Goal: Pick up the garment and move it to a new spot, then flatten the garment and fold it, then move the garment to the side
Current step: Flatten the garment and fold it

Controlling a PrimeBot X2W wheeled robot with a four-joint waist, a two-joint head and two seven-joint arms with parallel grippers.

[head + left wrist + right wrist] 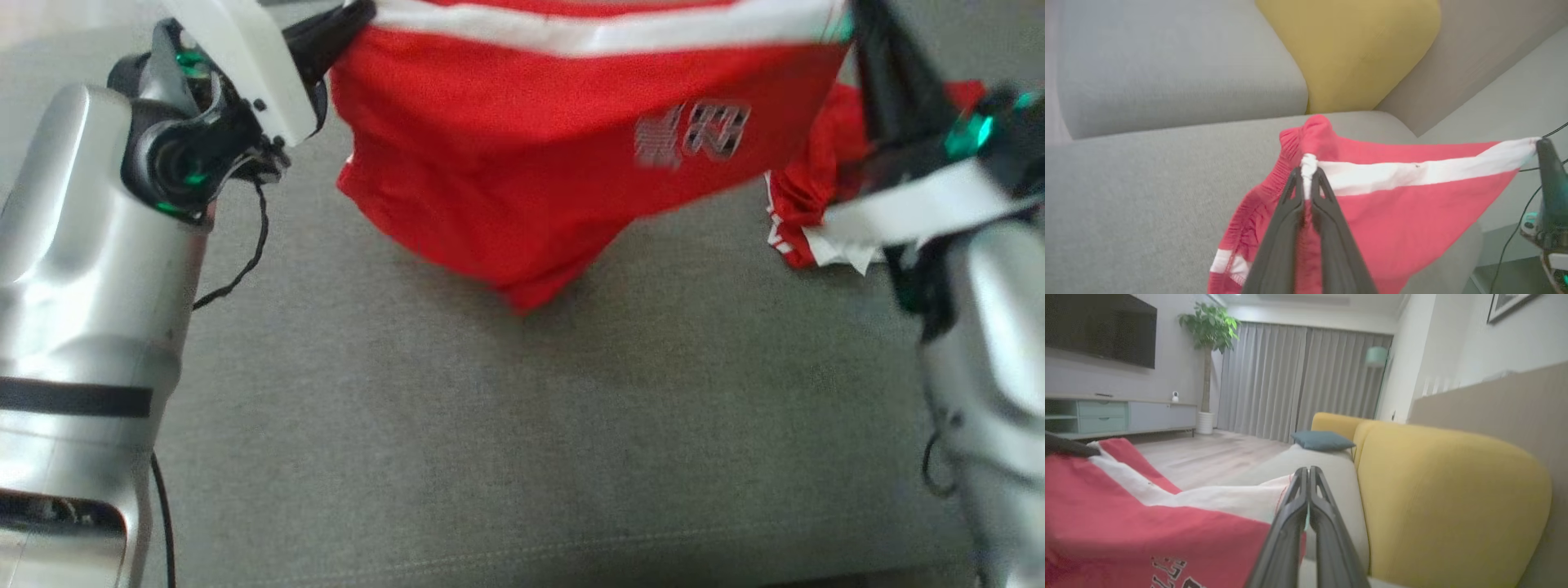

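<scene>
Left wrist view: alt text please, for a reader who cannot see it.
The left gripper, fingers shut, pinches the white stripe of red shorts, stretched across to the right gripper above a grey sofa seat; a yellow cushion sits behind.

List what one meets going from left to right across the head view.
In order: left forearm → left gripper → red garment → right gripper → right forearm.

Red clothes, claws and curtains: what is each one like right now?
Red garment: lifted, stretched between both claws, lower part hanging.
Left claw: shut on the garment's white stripe.
Right claw: shut on the stripe's other end.
Curtains: drawn closed.
</scene>
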